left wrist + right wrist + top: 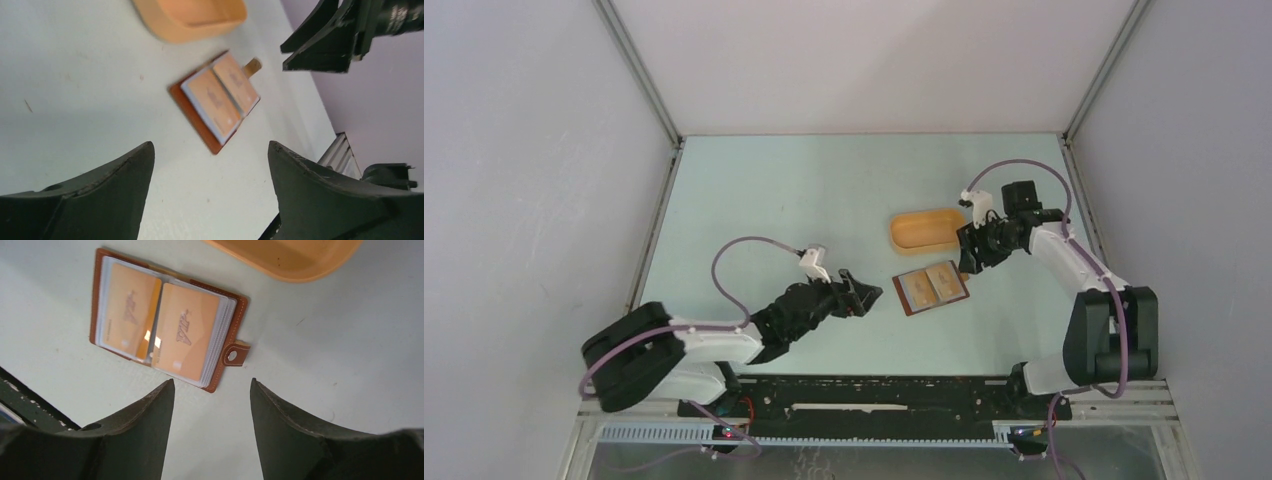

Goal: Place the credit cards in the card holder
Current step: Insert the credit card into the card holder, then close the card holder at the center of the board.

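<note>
Opened reddish-brown leather bifold card holder (94,300) lying flat between two empty pincers.

Both the left gripper (210,144) and the right gripper (212,381) have their jaws spread apart and hold nothing. The holder rests on the pale table (764,200), just in front of the orange-yellow oval tray (896,232), its long axis running roughly left to right. The right gripper is nearer, by the snap tab (235,355). The left one stands off its other end. Two peach-orange plastic cards (186,332) lie side by side in it, seemingly inside clear sleeves.
</note>
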